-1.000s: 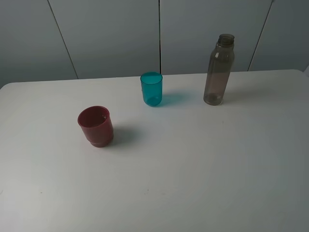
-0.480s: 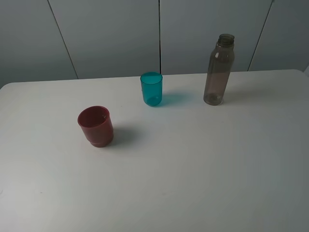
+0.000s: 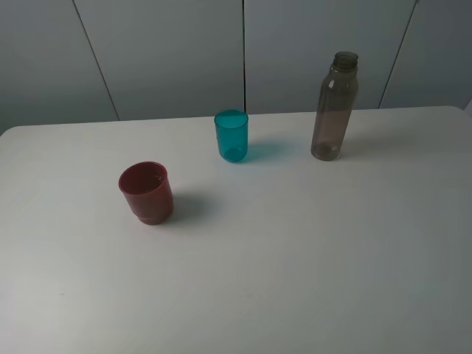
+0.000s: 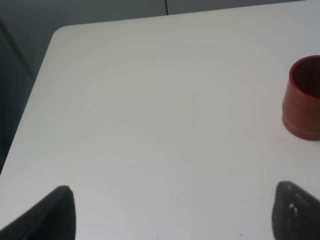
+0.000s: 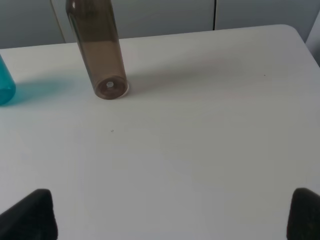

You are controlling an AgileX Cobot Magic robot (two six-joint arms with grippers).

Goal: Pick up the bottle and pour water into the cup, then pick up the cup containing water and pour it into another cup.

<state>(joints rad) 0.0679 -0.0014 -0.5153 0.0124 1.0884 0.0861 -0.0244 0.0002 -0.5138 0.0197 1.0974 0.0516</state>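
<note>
I see my left gripper [image 4: 172, 212] spread wide over the white table [image 4: 150, 115], dark red cup [image 4: 304, 97] standing off to one side

Only matte black, rounded fingertips of the left tool [image 4: 172, 212] and right tool [image 5: 172, 215] show, surfaces slightly textured

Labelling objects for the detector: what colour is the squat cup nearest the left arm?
Opaque dark red cup; clearest in the exterior high view.
</note>
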